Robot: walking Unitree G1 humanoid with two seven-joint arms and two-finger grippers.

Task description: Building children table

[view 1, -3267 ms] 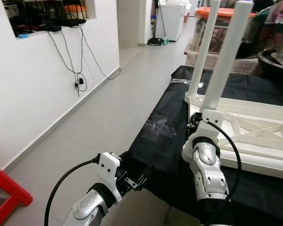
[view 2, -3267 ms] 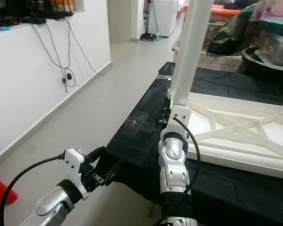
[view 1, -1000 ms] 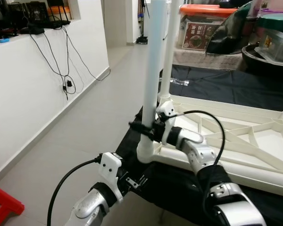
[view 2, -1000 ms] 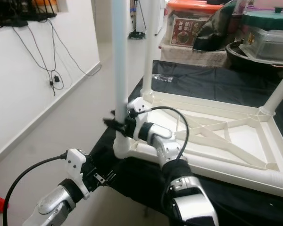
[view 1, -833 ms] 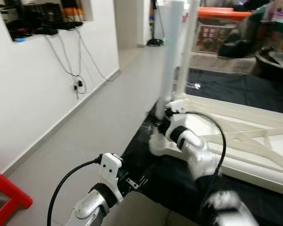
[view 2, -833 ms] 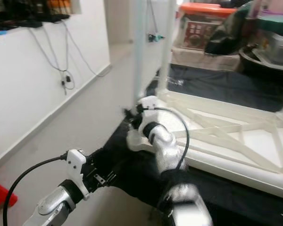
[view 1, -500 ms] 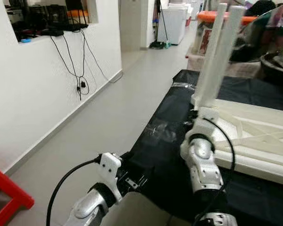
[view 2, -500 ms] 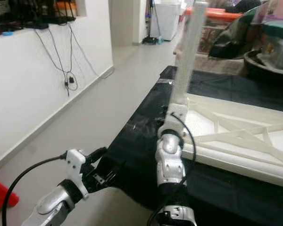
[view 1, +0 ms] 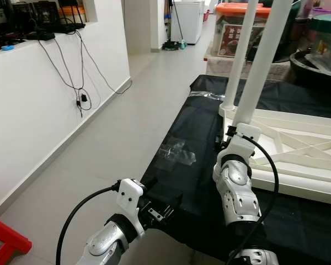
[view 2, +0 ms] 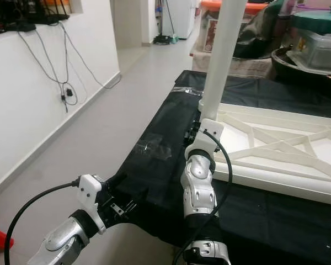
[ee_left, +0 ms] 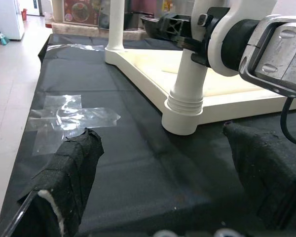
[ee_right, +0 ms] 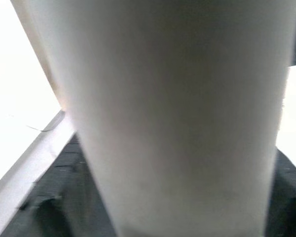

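A white plastic children's table frame (view 1: 298, 165) lies upside down on a black-covered surface. Two of its legs point up at the left end: a near leg (view 1: 262, 61) and a far leg (view 1: 240, 55). My right gripper (ee_left: 187, 39) is shut on the near leg just above its screw socket (ee_left: 183, 111) at the frame's corner. This leg is seen very close in the right wrist view (ee_right: 177, 113). My left gripper (view 1: 157, 212) hangs low at the near edge of the cloth, open, its padded fingers (ee_left: 74, 168) wide apart and pointing at that corner.
A patch of clear tape (view 1: 176, 152) is stuck on the black cloth (view 1: 193, 176). A white wall with hanging cables (view 1: 80, 99) runs along the left, with tiled floor between. A red stool (view 1: 5, 240) is at lower left. Storage boxes (view 1: 237, 27) and pots stand behind the table.
The camera has moved only slightly. My right gripper has kept hold of the near leg while its wrist turned from a sideways reach to pointing straight ahead. The left arm has stayed put.
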